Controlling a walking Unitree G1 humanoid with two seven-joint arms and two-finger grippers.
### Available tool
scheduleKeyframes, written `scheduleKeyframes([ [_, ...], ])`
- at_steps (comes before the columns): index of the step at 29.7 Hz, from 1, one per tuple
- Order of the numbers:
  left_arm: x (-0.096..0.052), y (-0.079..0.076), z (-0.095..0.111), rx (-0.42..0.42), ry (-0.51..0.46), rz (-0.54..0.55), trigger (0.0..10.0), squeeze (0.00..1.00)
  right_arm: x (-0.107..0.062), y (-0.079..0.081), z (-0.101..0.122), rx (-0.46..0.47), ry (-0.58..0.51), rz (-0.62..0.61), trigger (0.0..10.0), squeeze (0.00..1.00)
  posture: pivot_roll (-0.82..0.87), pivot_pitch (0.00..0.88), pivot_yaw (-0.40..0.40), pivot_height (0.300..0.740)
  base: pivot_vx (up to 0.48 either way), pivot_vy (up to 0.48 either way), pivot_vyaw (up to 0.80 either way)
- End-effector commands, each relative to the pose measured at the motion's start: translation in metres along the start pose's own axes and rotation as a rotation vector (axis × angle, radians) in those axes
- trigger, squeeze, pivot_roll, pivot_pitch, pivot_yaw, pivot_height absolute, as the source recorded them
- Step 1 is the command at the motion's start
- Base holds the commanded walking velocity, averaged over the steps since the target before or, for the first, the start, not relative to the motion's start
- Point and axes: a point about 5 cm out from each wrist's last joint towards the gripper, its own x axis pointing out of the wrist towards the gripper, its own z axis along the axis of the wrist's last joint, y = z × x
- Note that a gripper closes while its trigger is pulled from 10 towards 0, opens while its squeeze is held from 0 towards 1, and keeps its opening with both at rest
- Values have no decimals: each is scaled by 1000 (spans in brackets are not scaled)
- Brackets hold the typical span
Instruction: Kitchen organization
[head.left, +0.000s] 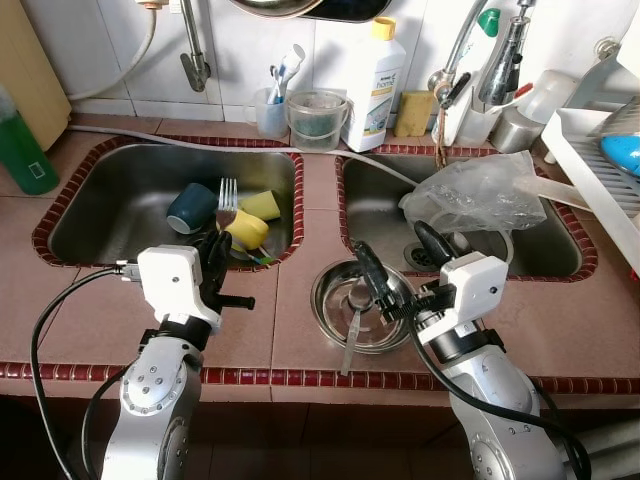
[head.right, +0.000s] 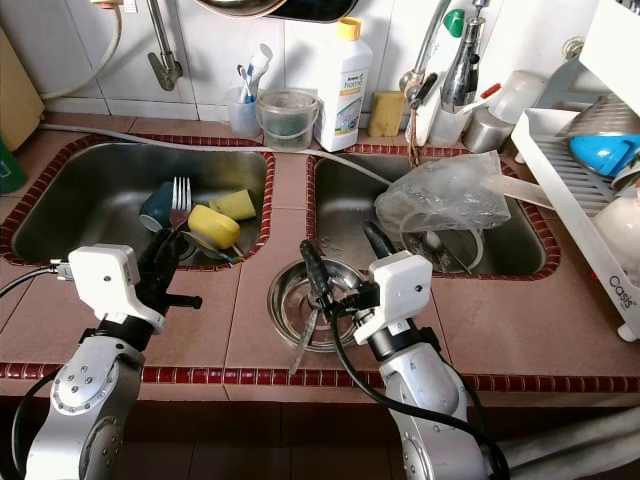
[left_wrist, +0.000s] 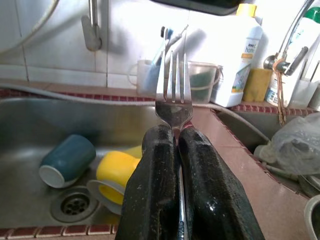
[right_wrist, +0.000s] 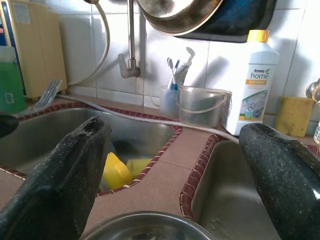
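Fingers of the left gripper (left_wrist: 177, 165) pinched a fork (left_wrist: 173, 97) about level over the left sink (head.left: 110, 200); the right gripper (head.left: 395, 262) hovered wide apart over a steel bowl (head.left: 340, 310) on the bench (head.left: 300, 330). Behind stood a bottle (right_wrist: 250, 82) labelled "home".

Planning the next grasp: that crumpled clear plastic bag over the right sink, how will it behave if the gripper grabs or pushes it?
The plastic bag is thin, wrinkled film, so it will probably crumple and drape rather than hold shape. It looks light, so a push would likely slide or fold it. It is draped over things in the right sink, so lifting may snag or drag them.
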Motion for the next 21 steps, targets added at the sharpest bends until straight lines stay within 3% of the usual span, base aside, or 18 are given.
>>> scheduleKeyframes([
  [1,2,-2,-1,-14,13,-12,10000,0,-2,0,-3,1,12,5,10000,0,-27,66,-37,740,0,0,0],
  [21,11,1,4,-28,10,-39,10000,0,-5,2,-3,6,26,32,10000,0,-30,76,-37,740,0,0,0],
])
